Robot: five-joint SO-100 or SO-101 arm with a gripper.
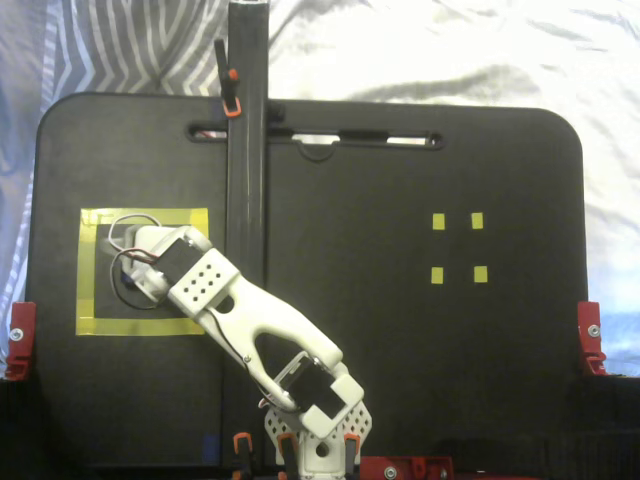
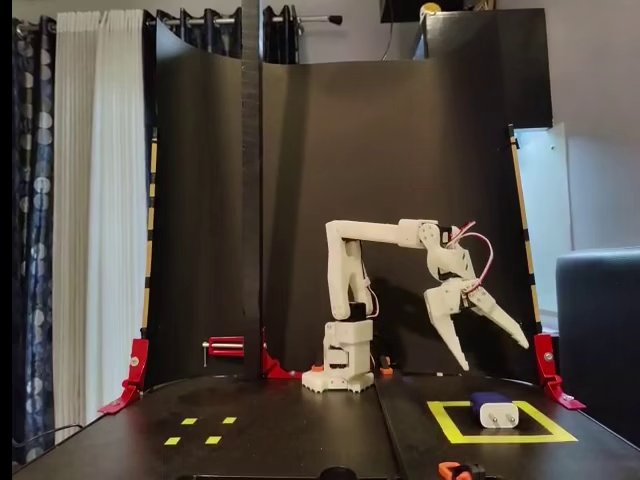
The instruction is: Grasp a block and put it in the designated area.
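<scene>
The dark-blue block [image 2: 494,409] lies on the black surface inside the designated area [image 2: 446,427], a yellow-taped square at the right in the low fixed view. My gripper [image 2: 495,356] hangs open well above the block, fingers spread and pointing down, nothing between them. Seen from above, the white arm [image 1: 250,320] reaches from the base to the designated area [image 1: 140,216] at the left. Its wrist covers most of the block there, and only a bluish bit of the block [image 1: 128,279] shows. The fingertips are hidden under the wrist in that view.
A long black strip lies across the board just right of the yellow square. Small yellow tape squares [image 1: 438,222] mark the right half of the board. Red clamps [image 1: 20,335] hold the board's edges. A black backdrop [image 2: 400,150] rises behind the arm.
</scene>
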